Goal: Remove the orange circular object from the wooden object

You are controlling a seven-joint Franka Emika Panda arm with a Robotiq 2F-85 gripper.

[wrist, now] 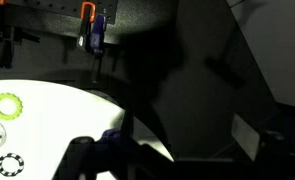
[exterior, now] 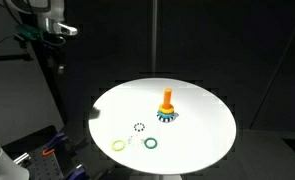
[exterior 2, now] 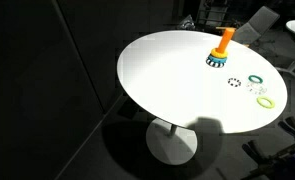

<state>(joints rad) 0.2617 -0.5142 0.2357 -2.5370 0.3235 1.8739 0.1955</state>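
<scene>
The wooden object [exterior: 167,96] is a thin orange-brown peg standing on the round white table [exterior: 202,135]; it also shows in an exterior view [exterior 2: 227,36]. The orange circular object [exterior: 167,107] sits low on the peg and is hard to tell apart from it; it also shows in an exterior view [exterior 2: 222,49]. A blue toothed ring [exterior: 167,117] lies around the peg's foot. My gripper [exterior: 54,30] hangs high, off the table's edge and far from the peg. In the wrist view its fingers [wrist: 167,150] are dark, wide apart and empty. The peg is out of the wrist view.
A black toothed ring [exterior: 139,127], a yellow ring [exterior: 118,144] and a green ring [exterior: 150,143] lie near the table's front edge. The wrist view shows a yellow-green ring [wrist: 7,105] and the black ring [wrist: 9,163]. Dark surroundings ring the table, with chairs behind [exterior 2: 249,22].
</scene>
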